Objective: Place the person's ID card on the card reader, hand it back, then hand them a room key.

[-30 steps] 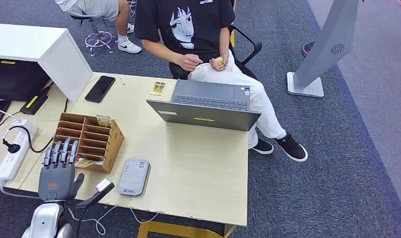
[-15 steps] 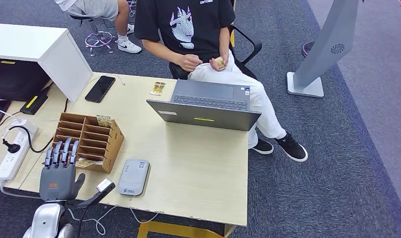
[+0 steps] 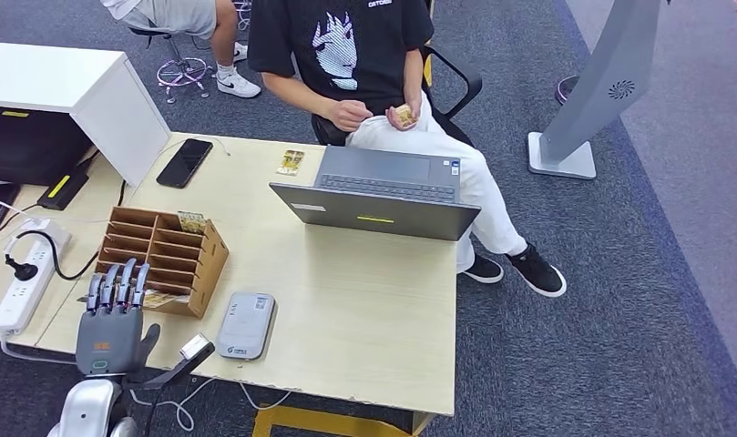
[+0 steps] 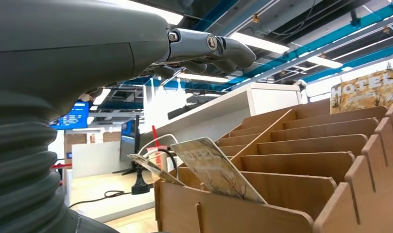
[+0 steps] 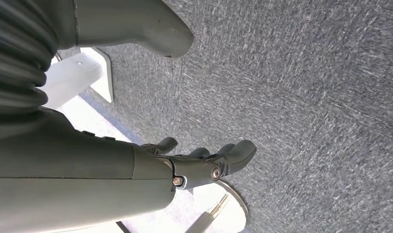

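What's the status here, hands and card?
Left robot hand open beside the wooden card rack, holding nothing. Right robot hand open, hanging over carpet. Card reader bare. Nothing blocking.

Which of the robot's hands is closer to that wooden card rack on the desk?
The left. The left hand is at the near edge of the rack, fingers stretched toward it and holding nothing. The right hand hangs over the carpet, away from the desk.

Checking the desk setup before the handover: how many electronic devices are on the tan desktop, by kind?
Laptop: 1
Black phone: 1
Grey card reader: 1
White power strip: 1
Black adapter box: 1
Total: at least 5
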